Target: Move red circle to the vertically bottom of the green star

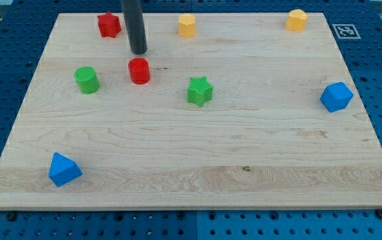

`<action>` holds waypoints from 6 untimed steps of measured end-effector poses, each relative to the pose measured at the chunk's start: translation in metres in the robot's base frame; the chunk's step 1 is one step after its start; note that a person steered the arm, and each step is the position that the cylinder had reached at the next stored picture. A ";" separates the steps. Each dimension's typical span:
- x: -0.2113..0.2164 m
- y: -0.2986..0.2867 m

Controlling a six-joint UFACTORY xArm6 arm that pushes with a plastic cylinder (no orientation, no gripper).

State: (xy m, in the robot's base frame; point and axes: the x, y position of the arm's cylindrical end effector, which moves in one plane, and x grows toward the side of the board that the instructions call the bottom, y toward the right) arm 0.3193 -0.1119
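Our tip just above the red circle, green star off to the view's right.

We see our tip (pixel 139 51) near the red circle (pixel 139 71), contact unclear; the rod ends bare, no tool to clench or release. Red circle sits on the tabletop (pixel 191 167), left of and slightly above the green star (pixel 200 91). Green cylinder (pixel 87 80) lies farther left.

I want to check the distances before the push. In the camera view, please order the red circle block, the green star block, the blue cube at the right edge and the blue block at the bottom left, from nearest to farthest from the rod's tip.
From my tip:
1. Red circle block, just below the tip.
2. Green star block, lower right.
3. Blue block, bottom left corner.
4. Blue cube, far right edge.
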 end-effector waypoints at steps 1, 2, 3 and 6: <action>0.023 0.000; 0.023 0.000; 0.045 0.006; 0.056 -0.015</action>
State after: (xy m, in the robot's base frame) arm 0.3749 -0.1274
